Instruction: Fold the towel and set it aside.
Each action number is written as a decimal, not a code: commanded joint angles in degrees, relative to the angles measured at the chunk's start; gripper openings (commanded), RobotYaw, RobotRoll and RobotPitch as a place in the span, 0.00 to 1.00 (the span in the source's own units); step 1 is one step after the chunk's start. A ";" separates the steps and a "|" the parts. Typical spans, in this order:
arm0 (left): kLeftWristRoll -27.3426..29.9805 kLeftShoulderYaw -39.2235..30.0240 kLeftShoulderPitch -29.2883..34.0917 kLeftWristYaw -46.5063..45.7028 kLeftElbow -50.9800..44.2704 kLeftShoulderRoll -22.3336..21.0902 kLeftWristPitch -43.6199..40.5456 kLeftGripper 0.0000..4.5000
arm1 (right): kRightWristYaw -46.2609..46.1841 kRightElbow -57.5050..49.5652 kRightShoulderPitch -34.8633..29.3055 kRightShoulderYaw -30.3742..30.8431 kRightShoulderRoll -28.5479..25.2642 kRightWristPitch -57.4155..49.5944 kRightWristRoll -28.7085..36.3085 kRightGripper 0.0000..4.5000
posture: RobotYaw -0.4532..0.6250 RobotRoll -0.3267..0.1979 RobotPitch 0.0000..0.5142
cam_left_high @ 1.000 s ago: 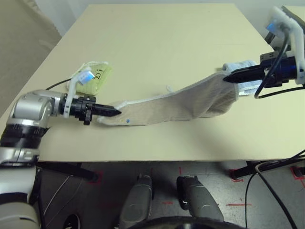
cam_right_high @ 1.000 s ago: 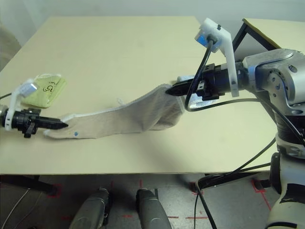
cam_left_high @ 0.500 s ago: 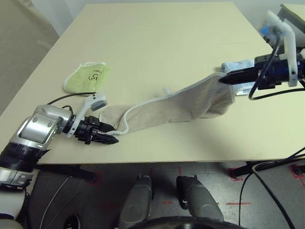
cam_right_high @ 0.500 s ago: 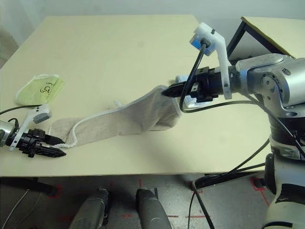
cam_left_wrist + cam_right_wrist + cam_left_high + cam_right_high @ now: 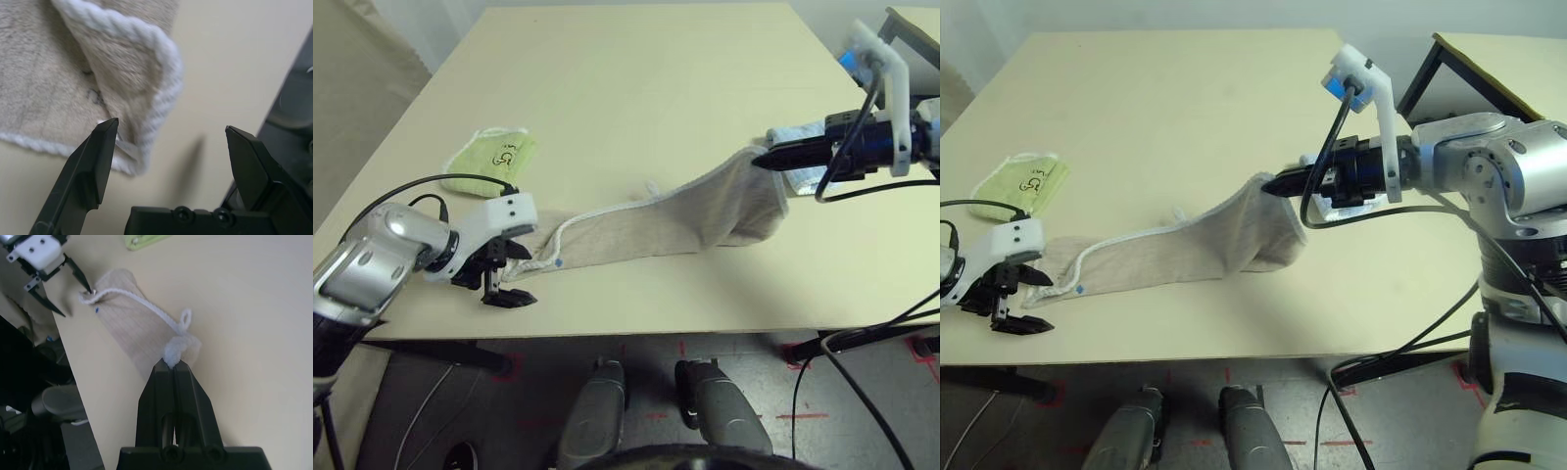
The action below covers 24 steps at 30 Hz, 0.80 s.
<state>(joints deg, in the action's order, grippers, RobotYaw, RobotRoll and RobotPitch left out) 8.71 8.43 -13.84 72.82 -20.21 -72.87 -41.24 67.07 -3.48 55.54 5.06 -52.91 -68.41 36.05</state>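
Observation:
The beige towel (image 5: 656,220) with white edging is stretched in a long band across the front of the table (image 5: 636,78). Its left end lies flat on the tabletop, and its right end is lifted. My right gripper (image 5: 761,160) is shut on that raised end, pinching a white-edged corner (image 5: 174,351). My left gripper (image 5: 512,276) stands open just off the towel's left end, by the table's front edge. In the left wrist view the towel's edging (image 5: 161,63) lies just ahead of the open fingers (image 5: 98,161), with nothing between them.
A folded light green towel (image 5: 491,157) lies at the left of the table. A light blue towel (image 5: 800,134) lies under my right gripper at the right edge. The table's front edge runs close below the beige towel.
My left gripper, shut on the towel's left end a second ago, has opened and let it go. That end now lies on the table. The right gripper has drifted slightly left, still holding.

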 commanded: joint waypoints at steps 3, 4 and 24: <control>-2.97 -3.05 1.07 -1.81 -2.54 -5.80 1.54 1.00 | -0.01 1.16 1.20 -0.90 0.56 1.38 0.48 0.00 | 0.46 0.62 0.26; -3.26 -3.21 0.58 -1.91 -2.76 -6.35 1.82 1.00 | 0.06 1.40 1.31 -0.79 0.65 1.67 0.39 0.00 | 0.46 0.62 0.25; -13.02 17.43 -19.49 -3.75 -15.50 2.14 -17.60 1.00 | -0.36 2.28 1.70 -0.71 1.27 2.29 0.43 0.00 | 0.47 0.62 0.26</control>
<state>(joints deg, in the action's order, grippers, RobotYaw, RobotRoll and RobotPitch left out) -3.18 23.86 -32.77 68.93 -35.03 -70.86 -56.74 66.77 -0.98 56.51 5.01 -51.63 -66.22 36.01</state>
